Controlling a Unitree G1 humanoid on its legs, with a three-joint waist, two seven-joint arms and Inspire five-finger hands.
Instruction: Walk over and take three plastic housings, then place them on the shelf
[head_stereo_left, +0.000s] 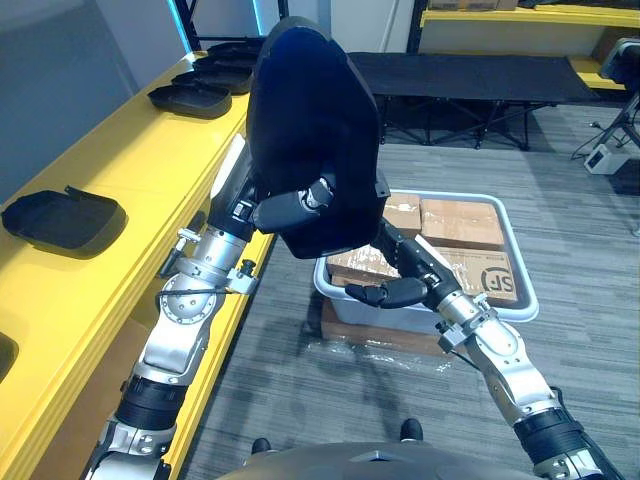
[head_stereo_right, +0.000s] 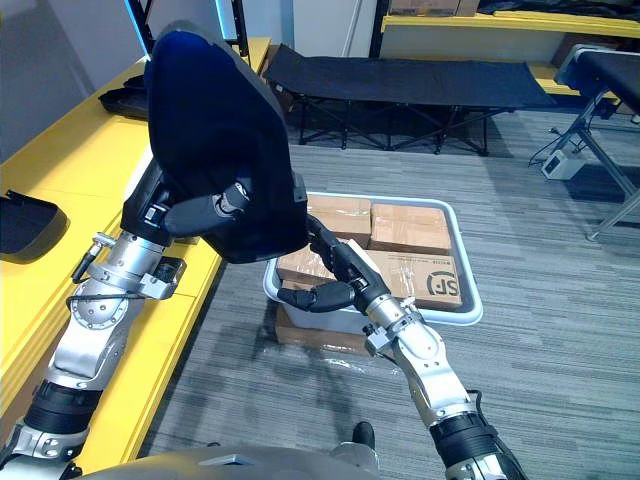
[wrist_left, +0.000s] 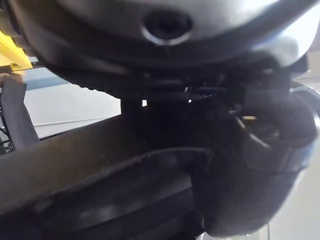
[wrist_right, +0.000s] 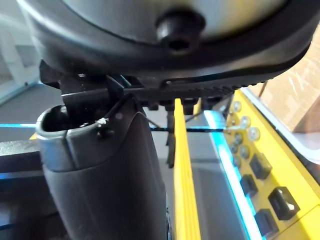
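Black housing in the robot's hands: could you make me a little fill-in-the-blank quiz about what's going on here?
1. The left hand grips a big ___ plastic housing.
2. More housings lie on the ___ shelf at the robot's left.
3. The white tray on the floor holds ___ boxes.

Missing words: black; yellow; cardboard.

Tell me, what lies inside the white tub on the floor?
Brown cardboard boxes fill the tub. The black housing and the right hand cover its left part, so what lies there cannot be seen.
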